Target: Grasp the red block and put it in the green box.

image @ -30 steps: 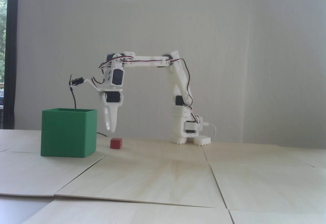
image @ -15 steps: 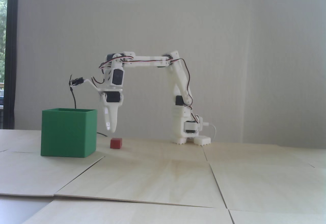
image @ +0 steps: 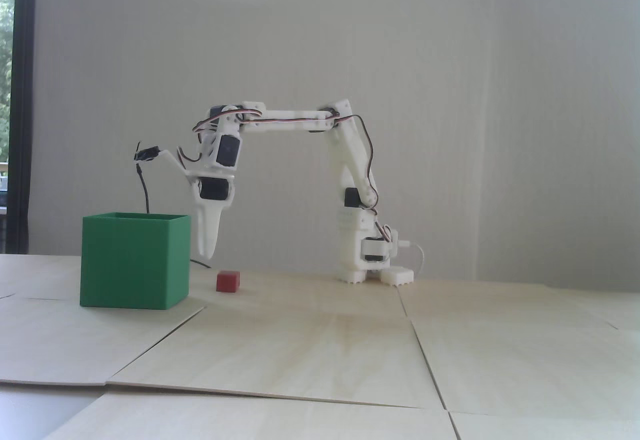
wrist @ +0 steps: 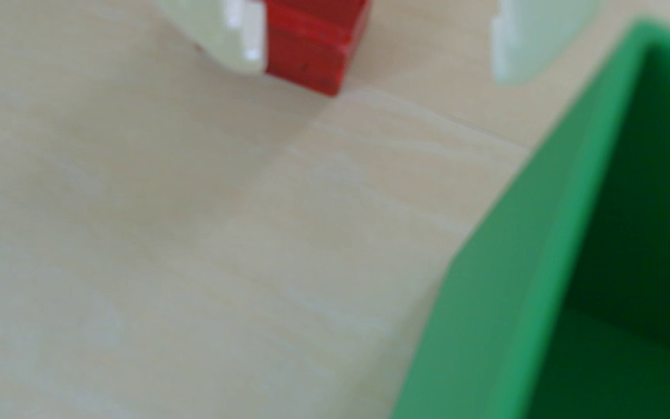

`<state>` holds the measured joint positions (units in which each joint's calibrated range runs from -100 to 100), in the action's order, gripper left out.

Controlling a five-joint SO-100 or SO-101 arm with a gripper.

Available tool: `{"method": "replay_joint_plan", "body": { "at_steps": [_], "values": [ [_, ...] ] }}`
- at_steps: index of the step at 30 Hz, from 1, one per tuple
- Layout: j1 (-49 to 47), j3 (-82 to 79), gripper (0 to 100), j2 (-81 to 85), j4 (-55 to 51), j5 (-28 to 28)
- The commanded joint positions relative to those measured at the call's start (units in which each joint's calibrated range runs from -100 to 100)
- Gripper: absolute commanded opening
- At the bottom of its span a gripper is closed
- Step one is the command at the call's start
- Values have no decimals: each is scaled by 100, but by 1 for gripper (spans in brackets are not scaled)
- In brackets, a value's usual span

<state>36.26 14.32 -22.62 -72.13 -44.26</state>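
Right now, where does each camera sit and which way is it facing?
Fixed view: low, near table height, side-on toward the white wall; it shows the whole arm, its base, the gripper hanging above the table, the red block and the green box.
Wrist view: rides on the arm, looking down at the table; of the arm, only the open gripper shows, its fingertips at the top edge.
Shared: the red block, green box and gripper.
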Motion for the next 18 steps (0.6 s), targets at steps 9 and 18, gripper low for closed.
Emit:
{"method": "replay_joint_plan", "body": {
  "at_steps": [9,18],
  "values": [
    [13,342,20,71,113,38],
    [-221,342,20,87,113,43]
  ]
}}
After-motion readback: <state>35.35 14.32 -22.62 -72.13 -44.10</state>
